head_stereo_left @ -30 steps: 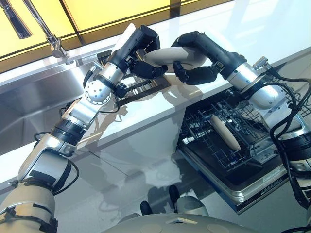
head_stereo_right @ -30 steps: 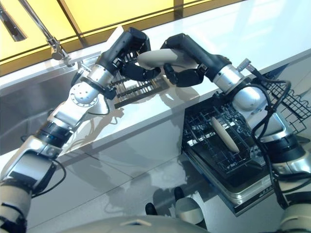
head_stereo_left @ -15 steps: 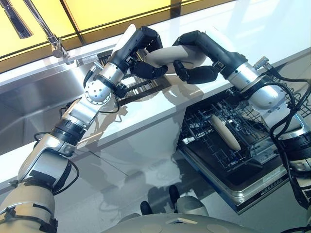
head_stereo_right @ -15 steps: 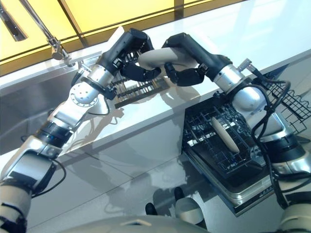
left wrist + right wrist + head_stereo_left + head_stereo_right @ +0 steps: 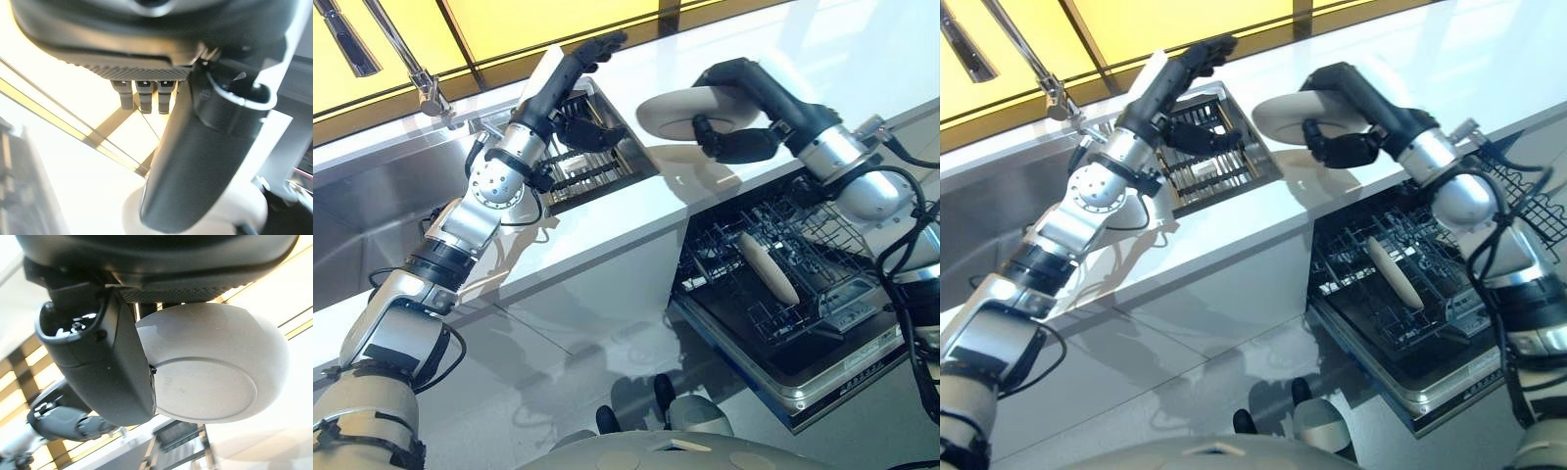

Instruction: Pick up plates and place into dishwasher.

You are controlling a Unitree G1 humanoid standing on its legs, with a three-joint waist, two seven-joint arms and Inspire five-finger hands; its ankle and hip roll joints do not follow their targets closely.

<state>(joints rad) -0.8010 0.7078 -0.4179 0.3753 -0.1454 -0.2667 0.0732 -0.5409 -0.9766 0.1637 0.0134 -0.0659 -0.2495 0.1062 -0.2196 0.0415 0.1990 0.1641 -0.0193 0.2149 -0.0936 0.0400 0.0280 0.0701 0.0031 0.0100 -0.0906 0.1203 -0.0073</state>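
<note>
since a second ago the hands had parted: the left hand [image 5: 570, 67] let go and hung with fingers straight over the rack [image 5: 597, 157], while the right hand [image 5: 736, 137] alone gripped the plate [image 5: 677, 110] above the counter [image 5: 607, 230], near the dishwasher [image 5: 783, 294].

The white surface [image 5: 636, 211] lies bare between the hands; the drying rack [image 5: 592, 162] (by the sink) crowds the left. Below, one plate [image 5: 767, 266] fills a slot in the open dishwasher rack [image 5: 744, 294].
</note>
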